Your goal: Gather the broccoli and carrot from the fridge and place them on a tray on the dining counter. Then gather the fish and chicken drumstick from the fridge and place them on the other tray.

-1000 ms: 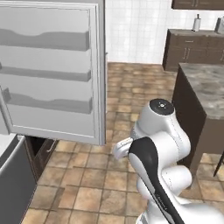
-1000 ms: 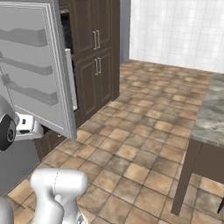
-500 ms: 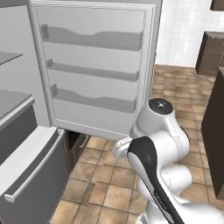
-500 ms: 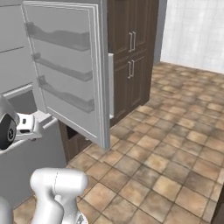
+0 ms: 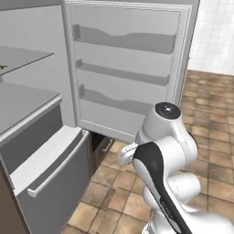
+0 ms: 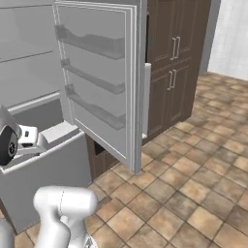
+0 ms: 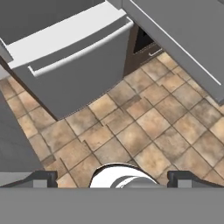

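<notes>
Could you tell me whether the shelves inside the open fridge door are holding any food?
No, the three shelves of the fridge door stand bare in the left base view.

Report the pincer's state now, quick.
Pincer: open, fingers spread wide, holding nothing; it points down at the tiled floor in front of the fridge's freezer drawer.

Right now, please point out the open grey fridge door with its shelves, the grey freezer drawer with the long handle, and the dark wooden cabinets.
fridge door (image 5: 125, 73), left base view, inner panel.
freezer drawer (image 7: 78, 65), hand view, front face.
cabinets (image 6: 177, 63), right base view, door fronts.
</notes>
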